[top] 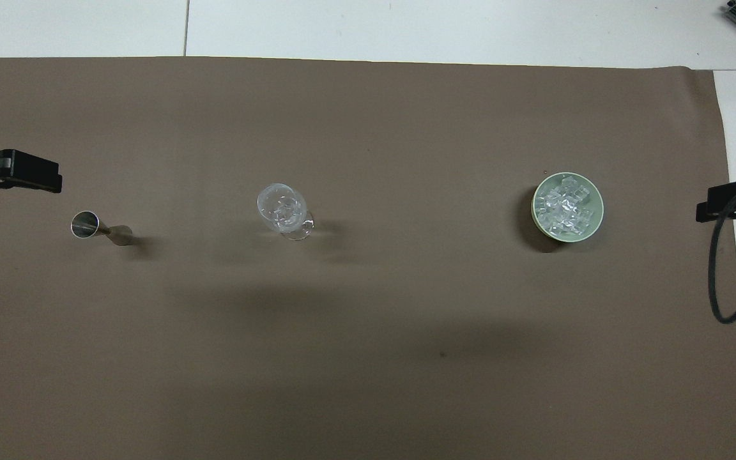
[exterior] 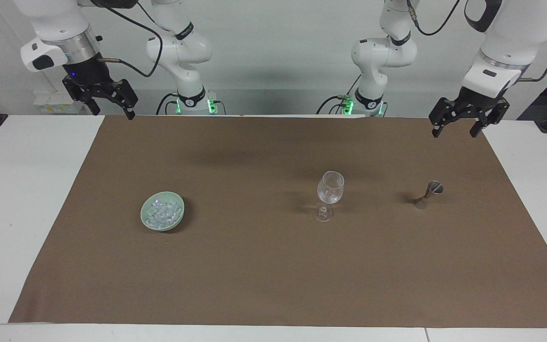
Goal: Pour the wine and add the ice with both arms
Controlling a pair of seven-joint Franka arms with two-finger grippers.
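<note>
The ice is heaped in a pale green dish toward the right arm's end of the table. A clear wine glass stands upright mid-cloth, and glassy lumps show in its bowl. A small metal jigger stands upright toward the left arm's end. No wine shows. My right gripper hangs open and empty over its own end of the cloth. My left gripper hangs open and empty over the cloth's other end, well above the jigger.
A brown cloth covers most of the white table. A black cable loops down beside the right gripper. The arm bases stand at the table's robot-side edge.
</note>
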